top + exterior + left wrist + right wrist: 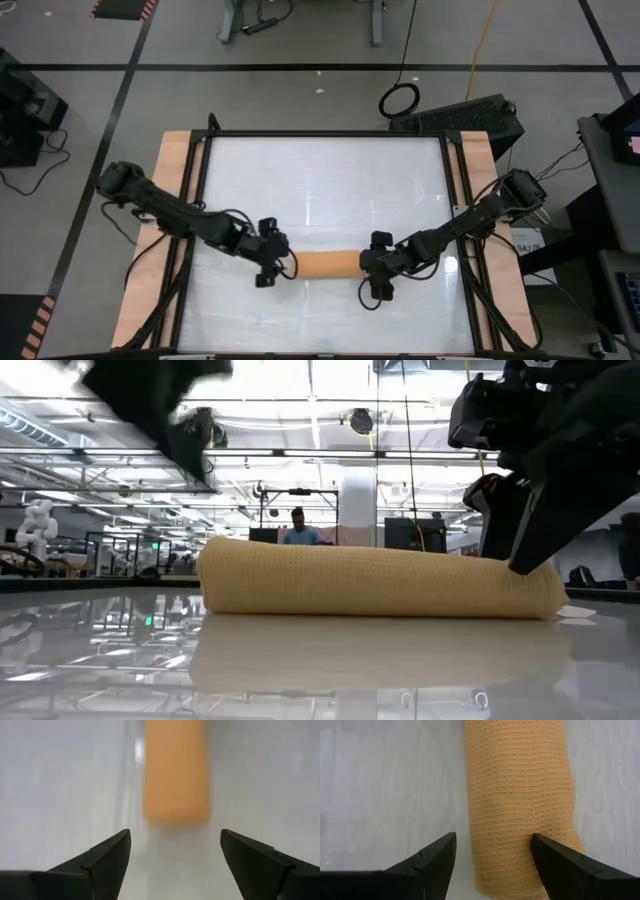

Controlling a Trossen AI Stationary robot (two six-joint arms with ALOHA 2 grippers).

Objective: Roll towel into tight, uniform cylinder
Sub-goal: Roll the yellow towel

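Orange-tan and waffle-textured, the towel (327, 263) lies rolled into a cylinder on the glossy white table (320, 180), toward its near edge and about midway across, its long axis running left to right. In the low view the roll (380, 580) rests flat on the surface, even in thickness along its length.

Reaching in from the table's left side, the left arm stretches well above the table and slants inward, putting the left gripper (272, 262) just off the roll's left end. Its jaws stand wide and hold nothing; the wrist view shows the towel's end (176, 770) ahead of the fingers (102, 860), apart from them.

From the right side the right arm mirrors that pose lower down, with the right gripper (377, 272) at the roll's right end. Its jaws are parted, not clamped: one finger (560, 865) lies over the end of the cloth (520, 795), while the other sits beside the roll over bare table.
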